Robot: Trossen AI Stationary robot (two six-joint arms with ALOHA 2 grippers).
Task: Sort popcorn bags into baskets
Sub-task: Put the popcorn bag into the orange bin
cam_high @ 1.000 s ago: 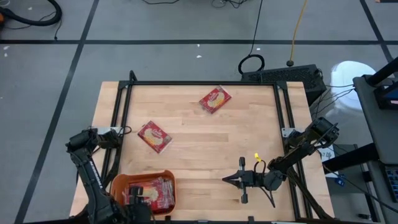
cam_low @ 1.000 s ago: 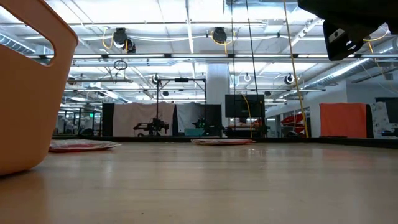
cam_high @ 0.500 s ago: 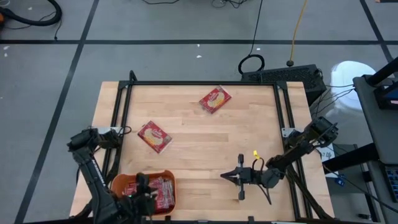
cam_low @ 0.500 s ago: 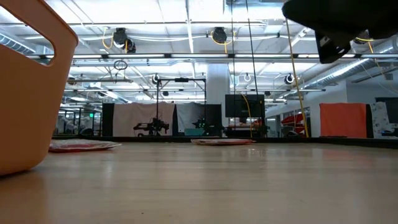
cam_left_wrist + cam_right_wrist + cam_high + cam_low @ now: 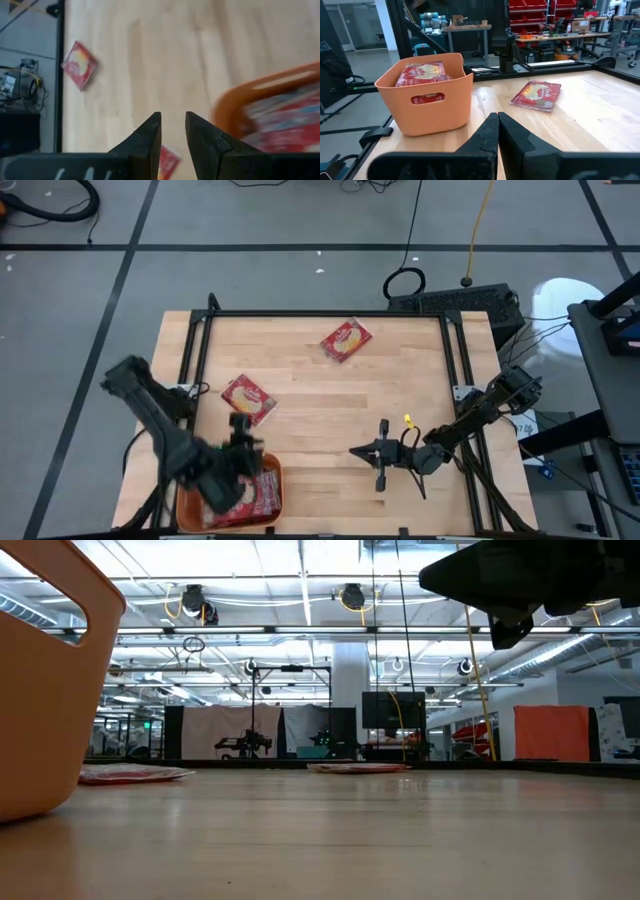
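Your left arm reaches in from the desk's left edge and bends down over the near-left corner, with the left gripper point(image 5: 240, 448) hanging at the far rim of the orange tub point(image 5: 190, 478). In the left wrist view its jaws stand a narrow gap apart with bare wood and part of a red packet far below showing between them — nothing is held or touched. That view is blurred around the tub, so the packets inside read only as red patches.

Your right arm comes in from the desk's right edge, folded low, its right gripper point(image 5: 353, 452) pointing left across the near half of the desk. Its jaws are pressed together and carry nothing; in the low view the arm hangs above the wood, clear of it.

The tub sits at the near-left corner of the desk point(image 5: 400, 400) with several red popcorn packets point(image 5: 426, 71) stacked inside, reaching about to its rim. Two more packets lie flat on the desk outside it — the near packet point(image 5: 248, 399) just beyond the tub and beside the left gripper, the far packet point(image 5: 346, 339) well apart, close to the desk's far edge.
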